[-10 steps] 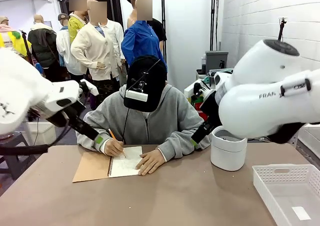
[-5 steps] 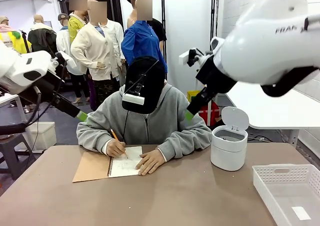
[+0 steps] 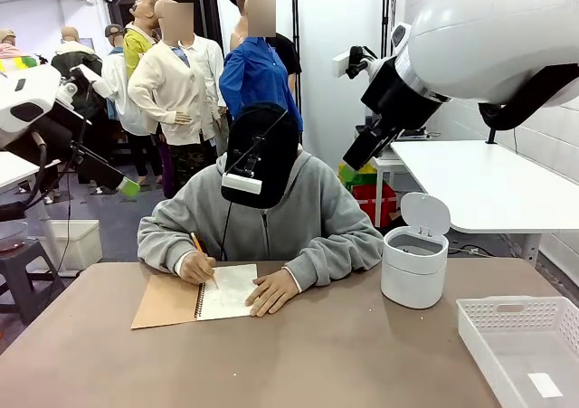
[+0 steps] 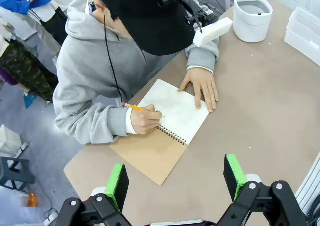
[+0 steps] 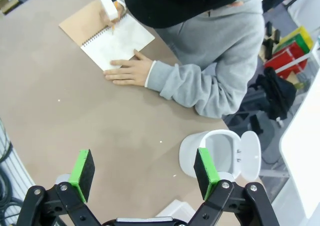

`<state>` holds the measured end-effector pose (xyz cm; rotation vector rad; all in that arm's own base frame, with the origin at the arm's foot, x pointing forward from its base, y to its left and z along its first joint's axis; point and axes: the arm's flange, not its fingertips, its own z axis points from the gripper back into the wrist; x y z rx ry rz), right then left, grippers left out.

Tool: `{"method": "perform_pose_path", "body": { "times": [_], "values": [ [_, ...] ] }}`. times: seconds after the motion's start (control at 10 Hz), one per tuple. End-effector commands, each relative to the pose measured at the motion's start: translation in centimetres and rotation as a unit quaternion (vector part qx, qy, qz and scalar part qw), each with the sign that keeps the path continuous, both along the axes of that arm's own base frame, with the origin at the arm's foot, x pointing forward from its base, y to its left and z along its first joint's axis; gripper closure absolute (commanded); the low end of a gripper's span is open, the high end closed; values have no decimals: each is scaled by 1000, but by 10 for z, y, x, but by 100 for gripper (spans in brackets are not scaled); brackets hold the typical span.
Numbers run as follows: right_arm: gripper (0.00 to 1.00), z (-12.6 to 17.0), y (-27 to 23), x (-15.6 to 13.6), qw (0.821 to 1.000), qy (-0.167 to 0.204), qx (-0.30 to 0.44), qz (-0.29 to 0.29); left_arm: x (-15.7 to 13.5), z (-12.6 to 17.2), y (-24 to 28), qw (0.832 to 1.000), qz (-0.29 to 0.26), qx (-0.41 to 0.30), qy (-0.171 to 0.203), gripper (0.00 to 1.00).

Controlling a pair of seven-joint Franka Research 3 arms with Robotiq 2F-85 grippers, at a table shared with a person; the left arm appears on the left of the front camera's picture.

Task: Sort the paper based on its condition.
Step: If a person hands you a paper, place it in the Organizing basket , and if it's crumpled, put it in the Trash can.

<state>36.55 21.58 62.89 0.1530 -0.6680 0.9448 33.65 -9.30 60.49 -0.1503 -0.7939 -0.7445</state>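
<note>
No loose paper is in view. A person in a grey hoodie writes with a pencil on the white open page of a spiral notebook [image 3: 226,292] with a brown cover [image 4: 150,156], one hand flat on the page [image 5: 120,40]. My left gripper [image 3: 128,187] hangs high at the far left, off the table, and stands open [image 4: 176,178] with nothing between its green pads. My right gripper [image 3: 348,167] is raised above the person's shoulder. It looks down on the table, open [image 5: 144,172] and empty.
A white round bin [image 3: 412,281] with its lid flipped open stands at the right of the table [image 3: 317,354], also seen from above [image 5: 187,158] [image 4: 252,18]. A white mesh tray [image 3: 520,305] sits at the front right corner with a small white slip [image 3: 545,385] in it.
Both arms have lifted up and back from the table. The left gripper went up and left, the right one higher, uncovering the bin. The person keeps writing.
</note>
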Motion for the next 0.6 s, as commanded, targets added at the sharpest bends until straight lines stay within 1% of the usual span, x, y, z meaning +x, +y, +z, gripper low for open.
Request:
{"method": "perform_pose_path", "body": {
  "times": [0.0,0.2,0.3,0.4,0.5],
  "values": [
    [0,1,1,-1,1000,6,3,-1,4,-1,2,1000,3,-1,2,0],
    [0,1,1,-1,1000,6,3,-1,4,-1,2,1000,3,-1,2,0],
    [0,0,0,0,1000,-1,-3,-2,0,-1,-1,1000,0,0,1,0],
    [0,5,-5,-11,1000,10,22,-9,-10,9,3,1000,-18,3,16,0],
    [0,8,-9,-21,999,15,30,-16,-24,21,6,999,-30,-6,28,0]
  ]
}}
